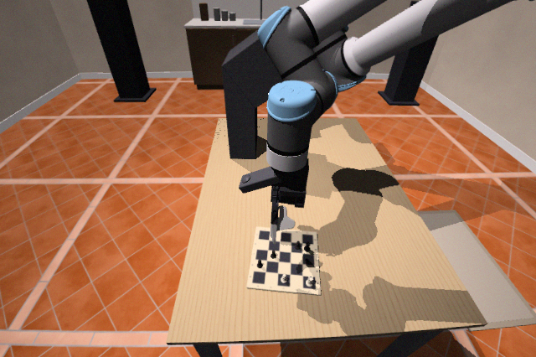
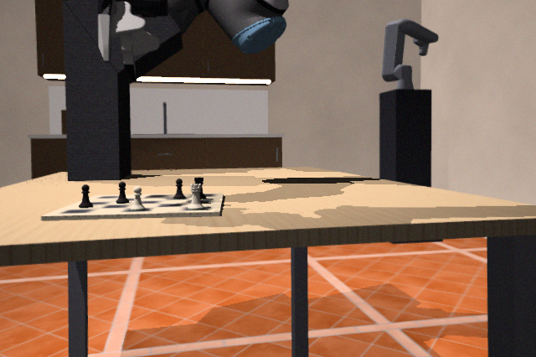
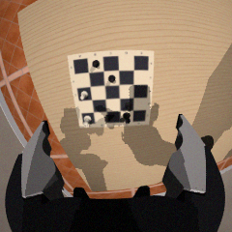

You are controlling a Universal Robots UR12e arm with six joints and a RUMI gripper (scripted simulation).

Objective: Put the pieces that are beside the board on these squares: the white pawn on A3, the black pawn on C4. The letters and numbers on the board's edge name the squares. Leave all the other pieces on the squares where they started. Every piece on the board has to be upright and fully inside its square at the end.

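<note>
The small chessboard (image 1: 276, 288) (image 2: 130, 215) (image 3: 121, 52) lies on the wooden table (image 1: 216, 257) (image 2: 346, 209). Two black pawns (image 1: 260, 263) (image 1: 272, 254) (image 2: 85, 196) (image 2: 122, 193) (image 3: 96, 63) (image 3: 111, 78) stand upright on its left part. A white pawn (image 1: 283, 278) (image 2: 136, 198) (image 3: 84, 95) stands near the front edge. A white rook (image 1: 309, 281) (image 2: 195, 197) (image 3: 87, 119) is in a corner, and several black pieces (image 1: 307, 249) (image 2: 179, 188) (image 3: 127, 116) stand on the shaded right side. I see no piece beside the board. My gripper (image 1: 279, 225) (image 2: 116, 37) (image 3: 111, 118) is open and empty, high above the board.
The arm's dark mounting column (image 1: 244, 97) (image 2: 97, 127) stands on the table behind the board. A grey platform (image 1: 476, 266) adjoins the table's right side. Black pedestals (image 1: 119, 45) (image 2: 404, 137) stand on the tiled floor further off.
</note>
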